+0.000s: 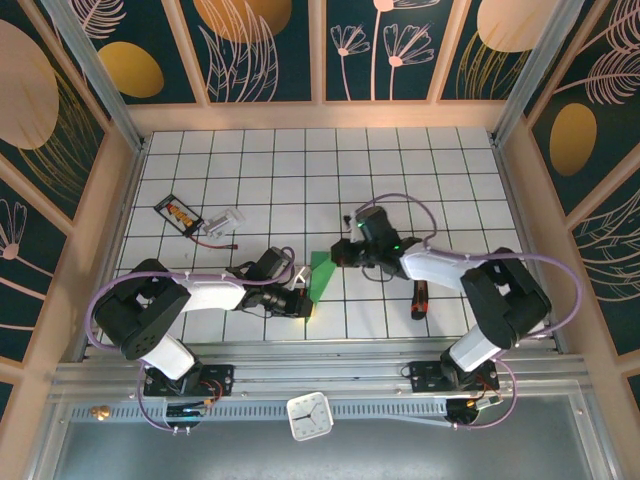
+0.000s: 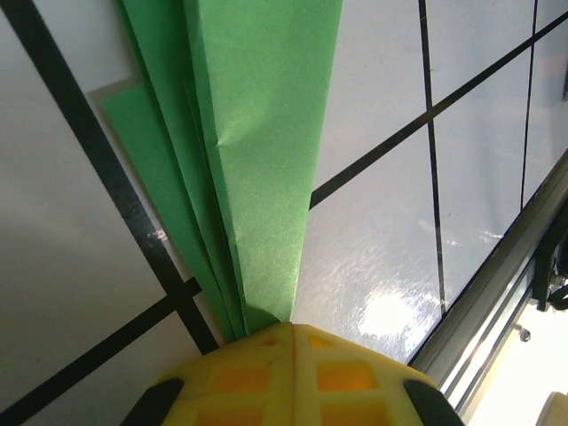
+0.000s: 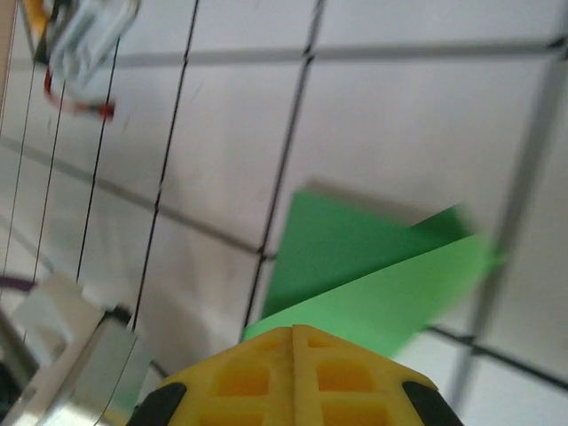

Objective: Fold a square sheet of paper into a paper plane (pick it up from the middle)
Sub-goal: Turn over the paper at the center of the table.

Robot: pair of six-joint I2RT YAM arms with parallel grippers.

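Observation:
The paper plane (image 1: 322, 272) is a narrow bright-green dart with several lengthwise folds, lying slanted between the two arms at the table's middle. My left gripper (image 1: 306, 300) is shut on its near pointed end. In the left wrist view the yellow pads (image 2: 257, 373) meet, and the plane (image 2: 257, 160) fans out from between them over the grid tiles. My right gripper (image 1: 340, 255) is shut and empty near the far, wider end. In the right wrist view the green layers (image 3: 373, 266) lie beyond the closed tips (image 3: 293, 330), blurred.
A red-and-black tool (image 1: 419, 298) lies under the right arm. At the back left are a dark packet (image 1: 178, 212) and a clear part with red wire (image 1: 225, 222), the latter also in the right wrist view (image 3: 89, 35). A small clock (image 1: 309, 416) sits on the front rail.

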